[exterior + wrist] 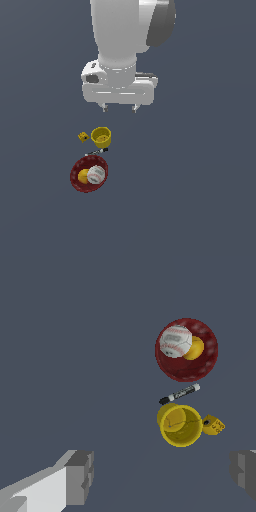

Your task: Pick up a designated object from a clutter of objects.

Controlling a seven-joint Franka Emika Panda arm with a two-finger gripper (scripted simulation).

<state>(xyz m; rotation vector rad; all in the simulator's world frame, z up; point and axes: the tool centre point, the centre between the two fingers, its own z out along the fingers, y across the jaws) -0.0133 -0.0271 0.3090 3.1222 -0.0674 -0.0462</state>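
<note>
The designated object, a tiny yellow-orange block with dark hole marks (83,136), lies just to the exterior view's left of the yellow cup (101,136); it also shows in the wrist view (214,425), touching or nearly touching the cup (180,425). My gripper (119,107) hangs open and empty above and to the right of the cup, well above the surface. In the wrist view its fingers (80,476) stand wide apart, with the gripper (162,473) short of the cup.
A thin black-white marker (96,151) (180,394) lies between the cup and a dark red bowl (76,170) (200,368). The bowl holds a white baseball (96,174) (175,341) and a yellow ball (83,176) (196,348).
</note>
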